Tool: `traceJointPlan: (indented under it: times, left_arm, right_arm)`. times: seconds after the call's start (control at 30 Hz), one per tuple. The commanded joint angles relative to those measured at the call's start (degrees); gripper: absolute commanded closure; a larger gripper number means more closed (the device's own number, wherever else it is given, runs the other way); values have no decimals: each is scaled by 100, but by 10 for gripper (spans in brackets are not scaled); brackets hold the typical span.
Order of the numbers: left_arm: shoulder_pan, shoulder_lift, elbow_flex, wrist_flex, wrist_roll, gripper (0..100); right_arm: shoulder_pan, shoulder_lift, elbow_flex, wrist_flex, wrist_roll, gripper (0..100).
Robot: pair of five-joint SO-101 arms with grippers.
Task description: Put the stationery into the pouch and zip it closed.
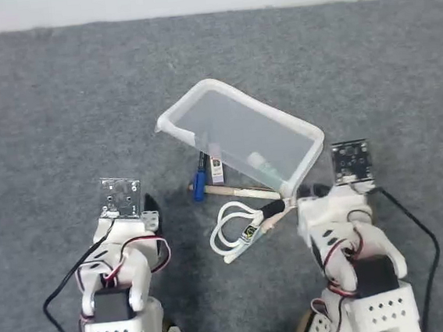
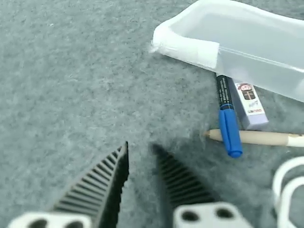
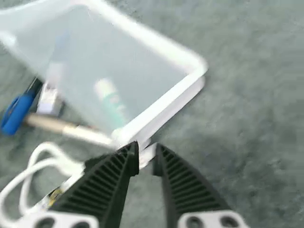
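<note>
Translucent white plastic, the pouch (image 1: pixel 237 129) lies in the middle of the grey felt (image 1: pixel 58 95). The right pincer (image 3: pixel 145 153) is slightly open at its near corner tab. The left pincer (image 2: pixel 141 148), tips a little apart, hangs above the felt, near the blue pen (image 2: pixel 229 128).

Right gripper (image 3: pixel 145 156) jaws apart near pouch (image 3: pixel 142 61) corner, cable (image 3: pixel 66 164) beside

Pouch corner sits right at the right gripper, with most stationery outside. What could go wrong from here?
The right gripper is at the pouch corner; a tug could drag the pouch over the blue marker and eraser lying against its edge. The white cable loops beside the beige pen and may snag.
</note>
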Motion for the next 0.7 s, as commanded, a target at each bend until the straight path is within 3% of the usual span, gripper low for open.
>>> traceJointPlan:
  times: [0.0, 0.17, 0.4, 0.67]
  left_arm:
    - [-35, -123, -110, -141, 404, 808]
    - [-35, -123, -84, -141, 466, 768]
    - [-35, -123, -84, -141, 448, 768]
    - [-35, -123, -84, -132, 457, 768]
  right_arm:
    - [-523, -31, -607, 505, -422, 864]
    - [-734, 321, -941, 629, -484, 863]
    - [-1402, 2079, -1600, 567, -1169, 861]
    - [-1481, 3829, -2013, -259, -1662, 860]
